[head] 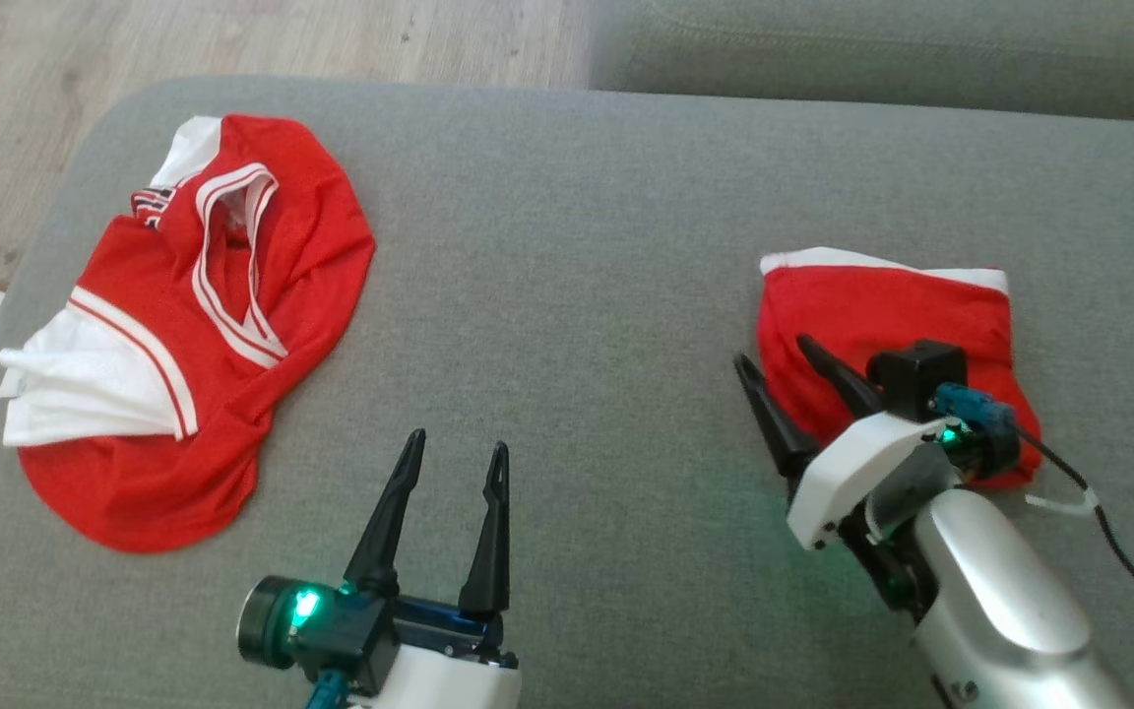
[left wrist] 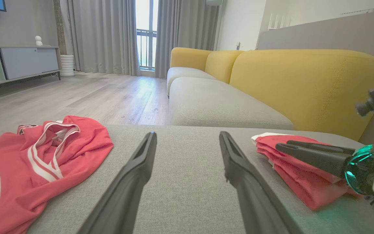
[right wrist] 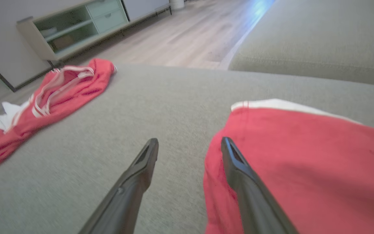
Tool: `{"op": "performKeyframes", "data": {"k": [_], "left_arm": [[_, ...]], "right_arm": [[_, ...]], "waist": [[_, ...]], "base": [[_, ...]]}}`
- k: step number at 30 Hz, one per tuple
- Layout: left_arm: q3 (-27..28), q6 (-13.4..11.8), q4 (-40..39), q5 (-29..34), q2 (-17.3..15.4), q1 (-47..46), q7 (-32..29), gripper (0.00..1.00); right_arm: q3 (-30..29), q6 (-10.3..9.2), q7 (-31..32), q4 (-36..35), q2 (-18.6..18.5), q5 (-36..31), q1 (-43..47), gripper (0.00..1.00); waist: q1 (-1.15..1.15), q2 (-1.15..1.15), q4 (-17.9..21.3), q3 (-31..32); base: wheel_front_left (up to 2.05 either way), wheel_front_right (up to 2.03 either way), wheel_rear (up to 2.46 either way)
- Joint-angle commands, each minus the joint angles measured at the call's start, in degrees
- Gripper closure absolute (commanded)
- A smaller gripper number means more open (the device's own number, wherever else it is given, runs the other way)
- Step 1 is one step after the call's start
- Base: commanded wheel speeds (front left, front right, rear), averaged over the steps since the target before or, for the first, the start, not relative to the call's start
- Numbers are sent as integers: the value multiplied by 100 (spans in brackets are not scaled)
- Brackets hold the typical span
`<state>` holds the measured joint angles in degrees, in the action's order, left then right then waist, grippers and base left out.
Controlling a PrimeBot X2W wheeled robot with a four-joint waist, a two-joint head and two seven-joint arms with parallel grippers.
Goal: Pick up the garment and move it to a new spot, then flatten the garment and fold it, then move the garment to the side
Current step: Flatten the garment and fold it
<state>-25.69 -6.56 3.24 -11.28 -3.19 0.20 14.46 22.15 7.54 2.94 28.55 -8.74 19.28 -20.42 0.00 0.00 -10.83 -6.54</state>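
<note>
- Fingers (right wrist: 235, 162) of the right gripper (head: 774, 352) are held wide apart with nothing clasped; one is set over the left edge of the folded garment (head: 882, 305), the other over bare cushion (head: 567, 246) just beside it.
- Fingers (head: 387, 522) of the left gripper (head: 459, 440) are likewise spread wide and empty, above the near middle of the cushion.
- The folded garment is laid at the right side of the cushion; a crumpled jersey (head: 262, 256) is spread at the far left, well apart from it.
- The top layer could be snagged and the fold pulled open if the finger over the cloth is drawn away low or sideways.
- The stack could be pushed out of square, or toward the right edge, by a sweep of the wrist.
- A corner of the cloth could be caught by the cable (head: 1105, 527) that trails from the right wrist beside the garment's near right corner.
- Contact between that finger and the cloth cannot be judged: the right wrist view is blurred.
- The near part of the folded garment is covered by the right wrist in the head view, so the neatness of that edge cannot be checked.
- The number of folded layers is hard to make out.
</note>
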Motion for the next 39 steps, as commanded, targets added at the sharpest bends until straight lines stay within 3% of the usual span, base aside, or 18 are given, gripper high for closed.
{"op": "performKeyframes", "data": {"k": [1,9,18,27,39], "left_arm": [[196,-36,-193,1,31,-187,53,0],[408,-75,-265,77,31,60,53,0],[731,-250,-483,94,31,593,53,0],[1016,-368,-646,81,31,988,53,0],[1167,-364,-616,187,31,1288,54,0]], "right_arm": [[113,-5,-146,-255,76,81,-2,0],[360,-5,-928,-878,-93,267,847,0],[-46,-5,-1658,-1103,-315,188,1750,0],[-683,-5,-1790,-1290,-443,170,1863,0],[-1216,-5,-1793,-1507,-300,65,2454,0]], "waist": [[0,0,25,50],[0,0,251,447],[0,0,629,844],[0,0,857,1080],[0,0,810,1252]], "base": [[0,0,0],[0,0,0],[0,0,0],[0,0,0],[0,0,0]]}}
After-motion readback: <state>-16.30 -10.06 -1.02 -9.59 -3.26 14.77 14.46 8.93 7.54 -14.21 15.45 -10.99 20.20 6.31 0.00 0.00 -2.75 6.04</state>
